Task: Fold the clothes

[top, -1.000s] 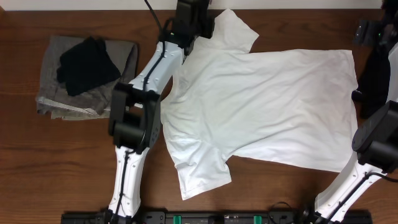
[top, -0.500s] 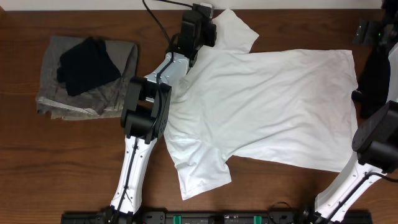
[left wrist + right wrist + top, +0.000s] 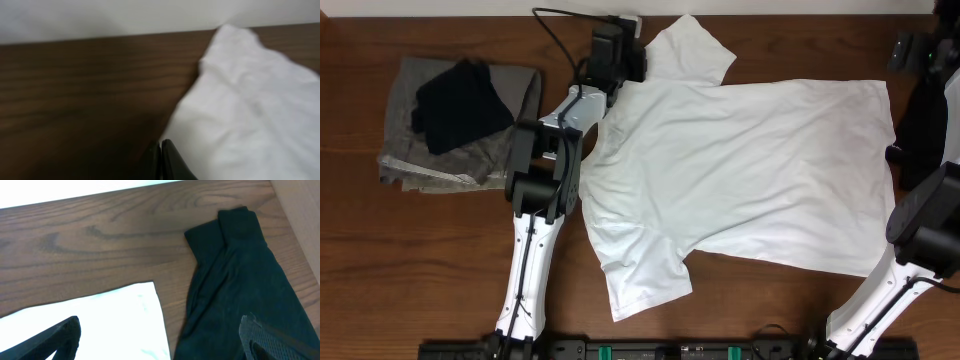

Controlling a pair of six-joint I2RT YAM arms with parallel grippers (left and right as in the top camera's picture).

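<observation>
The clothes are one white T-shirt [image 3: 740, 170] spread flat on the brown table, collar to the left and hem to the right. One sleeve points to the far edge [image 3: 690, 50] and the other to the near edge [image 3: 640, 270]. My left gripper [image 3: 618, 48] hovers at the far edge just left of the far sleeve [image 3: 250, 110], fingers [image 3: 167, 160] pressed shut with nothing between them. My right gripper [image 3: 160, 340] stands wide open above the shirt's far hem corner [image 3: 135, 315], holding nothing.
A pile of grey and black garments [image 3: 460, 120] lies at the left. A black garment [image 3: 240, 280] lies right of the hem, by the table's right edge [image 3: 932, 120]. A white wall runs along the table's far edge [image 3: 100, 40].
My left arm has come down toward the table beside the far sleeve, still shut. The shirt and right arm have not moved.
</observation>
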